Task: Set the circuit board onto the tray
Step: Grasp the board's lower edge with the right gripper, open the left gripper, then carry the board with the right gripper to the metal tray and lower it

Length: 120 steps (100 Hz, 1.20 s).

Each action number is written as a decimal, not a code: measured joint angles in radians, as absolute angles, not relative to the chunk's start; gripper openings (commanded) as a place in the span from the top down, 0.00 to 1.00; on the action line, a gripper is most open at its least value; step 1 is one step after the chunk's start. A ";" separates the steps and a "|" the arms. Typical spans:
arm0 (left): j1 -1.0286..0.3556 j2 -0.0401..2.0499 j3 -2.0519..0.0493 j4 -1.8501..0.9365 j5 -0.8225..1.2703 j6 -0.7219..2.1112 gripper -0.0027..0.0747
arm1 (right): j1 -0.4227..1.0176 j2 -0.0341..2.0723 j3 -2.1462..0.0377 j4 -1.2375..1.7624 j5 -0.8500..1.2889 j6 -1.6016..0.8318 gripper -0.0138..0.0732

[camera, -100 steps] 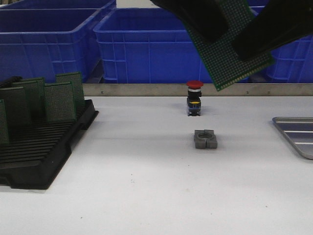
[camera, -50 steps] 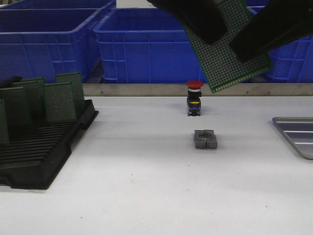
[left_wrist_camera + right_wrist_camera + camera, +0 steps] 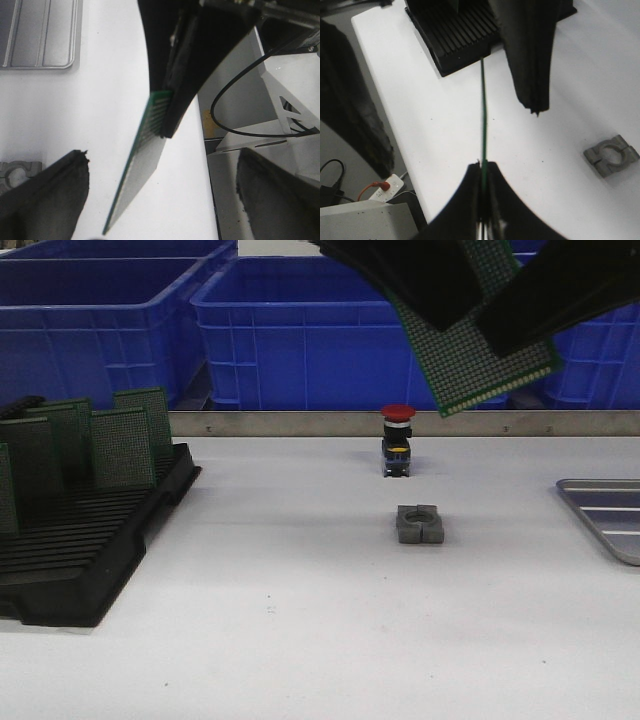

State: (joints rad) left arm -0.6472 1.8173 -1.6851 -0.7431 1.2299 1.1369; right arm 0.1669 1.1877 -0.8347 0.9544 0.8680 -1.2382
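While the right tool (image 3: 483,200) pinches the green circuit board (image 3: 470,350) high over the table (image 3: 300,640), the left tool (image 3: 150,200) is wide open around it. The tray (image 3: 610,515) sits far right.

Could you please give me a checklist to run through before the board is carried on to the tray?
1. Right pincer shut on the circuit board: ok.
2. Left pincer open, fingers apart from the board: ok.
3. Tray bare where visible: ok; the rest is out of frame, cannot tell.
4. Board held above the red button and grey block: ok.
5. Board level for laying flat: not ok, it hangs tilted.
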 measured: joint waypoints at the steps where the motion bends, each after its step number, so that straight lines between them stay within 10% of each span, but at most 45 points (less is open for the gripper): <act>1: -0.647 1.817 -1.685 -0.743 1.230 1.137 0.23 | 0.165 1.187 -0.837 0.943 0.868 -1.232 0.92; 55: -0.647 1.817 -1.685 -0.743 1.230 1.137 0.23 | -0.176 1.163 -1.043 0.585 1.059 -0.722 0.92; 120: -0.647 1.817 -1.685 -0.743 1.230 1.137 0.23 | -0.366 1.707 -1.046 0.809 0.842 -0.651 0.92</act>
State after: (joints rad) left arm -0.6472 1.8173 -1.6851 -0.7431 1.2299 1.1369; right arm -0.3664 1.7072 -1.0465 0.8085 0.8417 -0.6514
